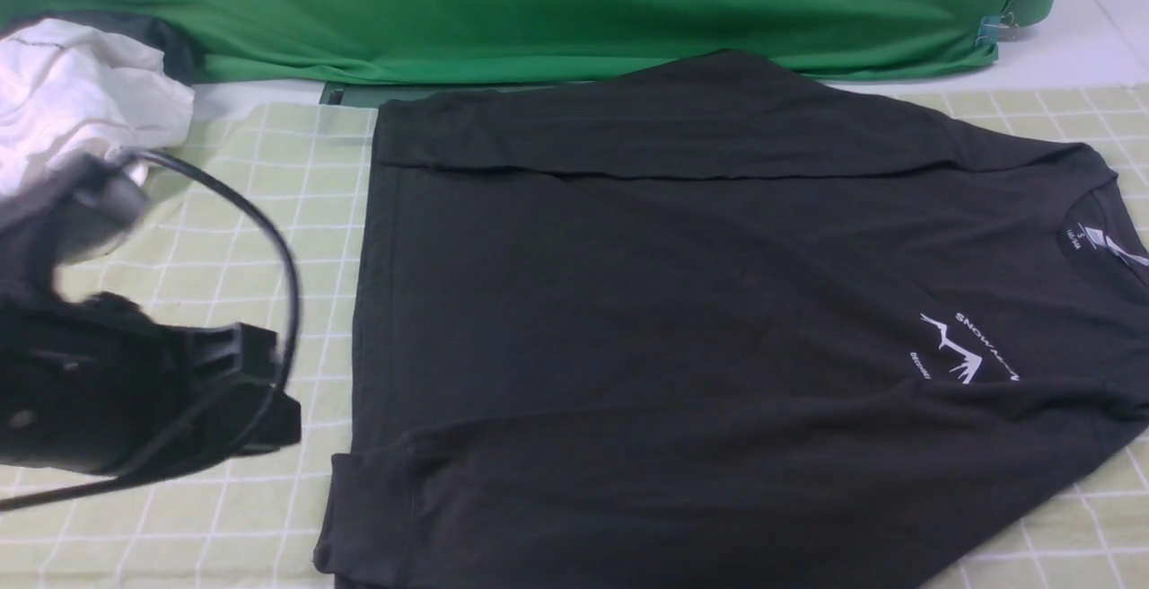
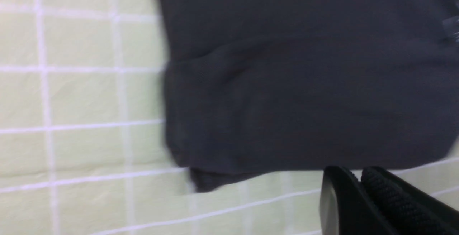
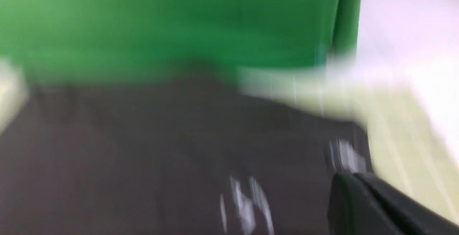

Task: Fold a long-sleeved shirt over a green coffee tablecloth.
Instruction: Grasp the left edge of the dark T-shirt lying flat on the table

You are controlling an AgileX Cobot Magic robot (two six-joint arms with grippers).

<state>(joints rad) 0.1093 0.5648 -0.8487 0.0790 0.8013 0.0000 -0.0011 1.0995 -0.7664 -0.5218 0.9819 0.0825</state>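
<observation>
1. Nearest to us, the left gripper (image 2: 359,174) hangs over the green coffee tablecloth (image 1: 224,212), just off the hem end of the long-sleeved shirt (image 1: 673,302). Its fingers lie together with nothing between them.
2. A black cable (image 1: 292,302) loops over that gripper, on the shirt's left.
3. The right gripper (image 3: 358,192) shows only as a dark, blurred shape above the shirt's chest end. Its fingers are together.
4. The shirt lies flat on the tablecloth, hem to the left and collar to the right. Its white mountain logo (image 1: 965,347) is on the chest, near the collar.
5. One sleeve is folded in along the shirt's near edge, its ribbed cuff (image 1: 368,508) at the hem corner. The other sleeve is folded in along the far edge.
6. Off the shirt's far left corner, a crumpled white garment (image 1: 81,86) rests at the tablecloth's edge.
7. Beyond the shirt's far edge hangs the bright green fabric (image 1: 539,5). The far sleeve's bend reaches its bottom edge.
</observation>
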